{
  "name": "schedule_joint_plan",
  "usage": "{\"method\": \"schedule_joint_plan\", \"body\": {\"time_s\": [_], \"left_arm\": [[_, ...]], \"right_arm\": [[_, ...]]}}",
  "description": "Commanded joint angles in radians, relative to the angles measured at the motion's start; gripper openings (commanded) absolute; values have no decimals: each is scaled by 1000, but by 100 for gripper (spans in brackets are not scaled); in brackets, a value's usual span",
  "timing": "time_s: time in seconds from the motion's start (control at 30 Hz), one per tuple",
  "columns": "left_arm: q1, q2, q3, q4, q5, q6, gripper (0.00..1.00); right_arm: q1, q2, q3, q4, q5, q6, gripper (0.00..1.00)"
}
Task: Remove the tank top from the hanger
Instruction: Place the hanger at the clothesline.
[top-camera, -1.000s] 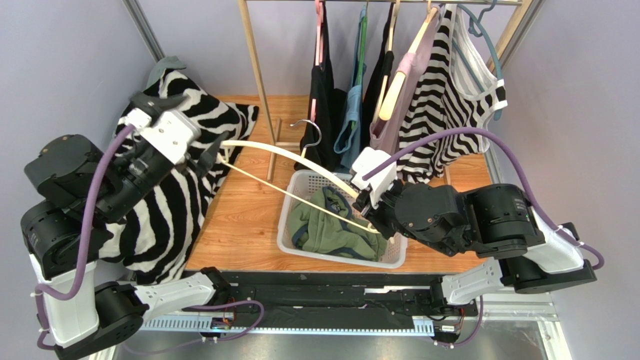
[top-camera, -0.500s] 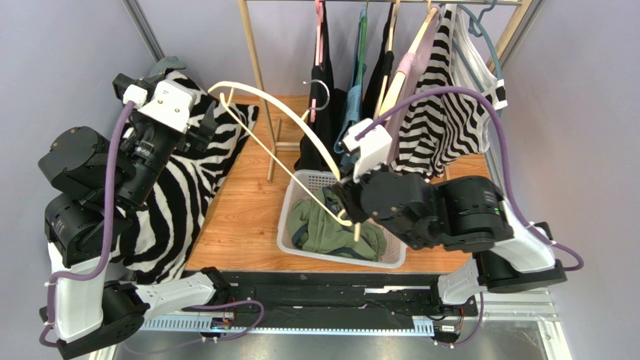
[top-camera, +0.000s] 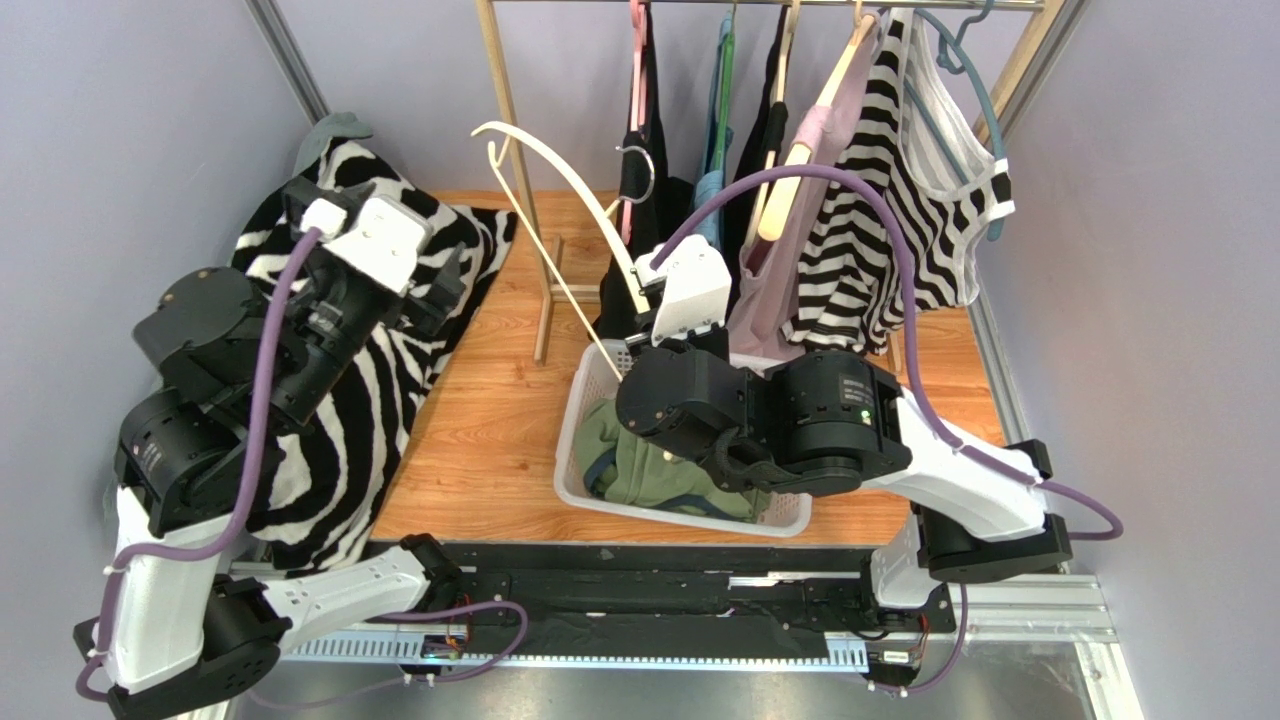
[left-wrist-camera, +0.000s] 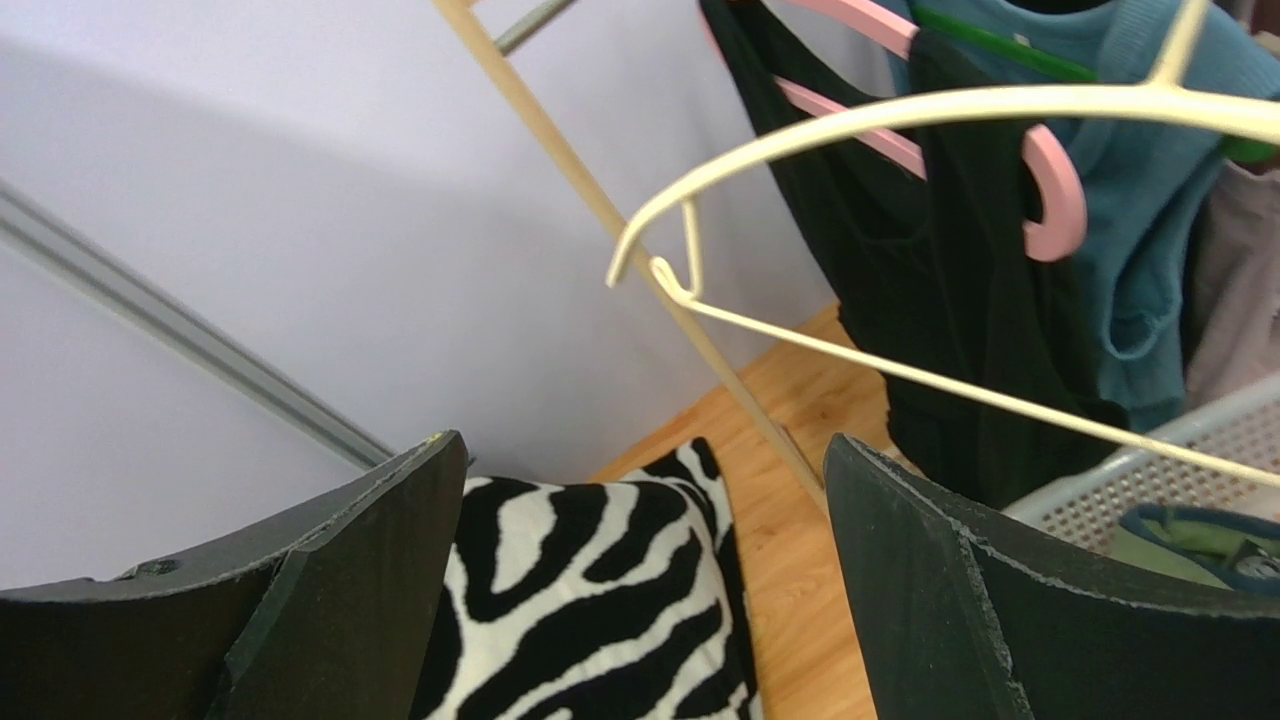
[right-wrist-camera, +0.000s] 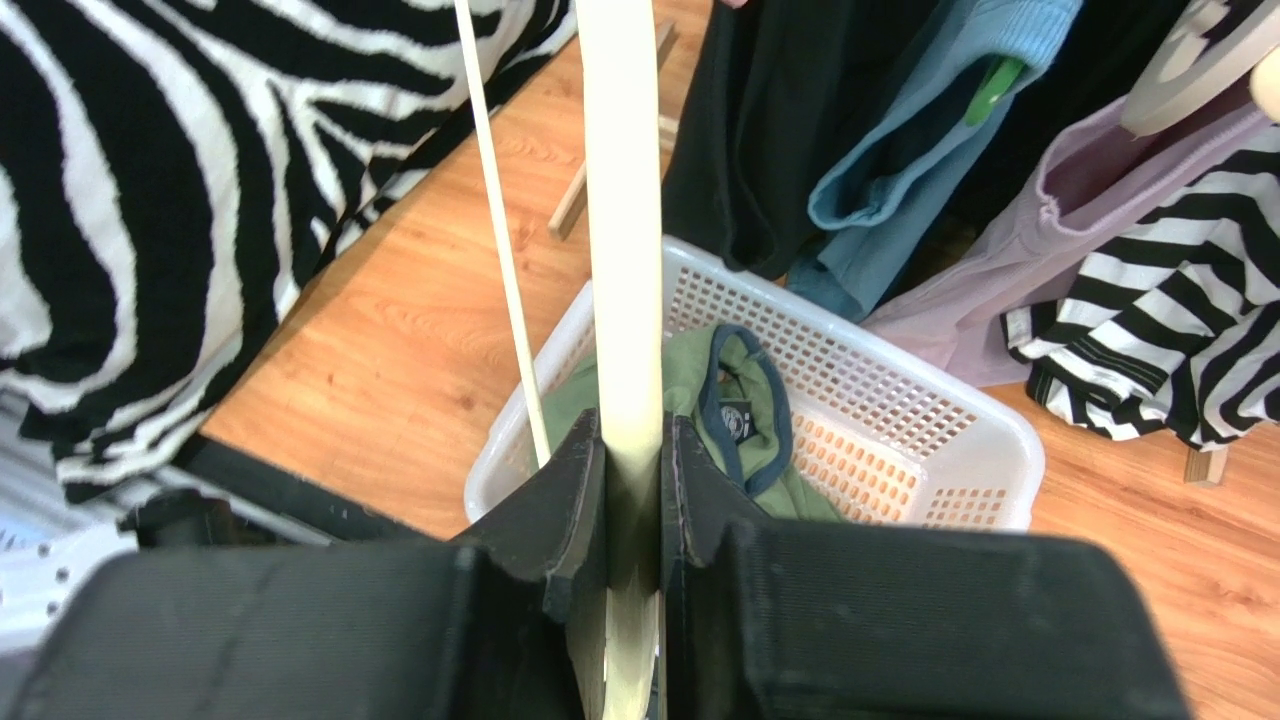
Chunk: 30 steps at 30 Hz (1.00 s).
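Note:
The zebra-print blanket lies heaped at the left of the table, beneath my left arm. It also shows in the left wrist view (left-wrist-camera: 601, 600) and the right wrist view (right-wrist-camera: 181, 180). The cream hanger (top-camera: 579, 195) is bare and stands tilted up over the table. My right gripper (top-camera: 639, 353) is shut on its lower arm (right-wrist-camera: 624, 225), with both jaws pressed against it (right-wrist-camera: 634, 480). My left gripper (top-camera: 436, 288) is open and empty above the blanket.
A white basket (top-camera: 579, 393) holding a green garment (top-camera: 661, 458) sits centre front under my right arm. A wooden rack post (top-camera: 516, 150) stands behind it. Black, teal, mauve and striped tops (top-camera: 887, 225) hang on the rail at the back right.
My right arm swung left, tipping the hanger from nearly level to steeply upright and clear of the blanket. My left arm stayed over the heap.

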Motion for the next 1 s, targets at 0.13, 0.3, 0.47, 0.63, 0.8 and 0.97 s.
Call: {"method": "schedule_joint_plan", "body": {"time_s": [0.13,0.3,0.47,0.63,0.8,0.97], "left_arm": [[5,-15,42,-65,90,-83,97],[5,-46,29,-53,72,-48,97],[5,-57,-13,-48,70,-57,98],[5,-55,-40,-64,104,-86,98],[7,-45,-32,-82,138,-105,98],[7,-26,-26,-84,158,-108,98]], "right_arm": [[-82,146,133,-270,172,102,0],[-147,153,107,-271,183,125,0],[-209,98,30,-271,175,183,0],[-229,73,-15,-271,175,225,0],[-230,33,-79,-271,173,252,0],[-218,-54,-158,-270,169,251,0]]}}
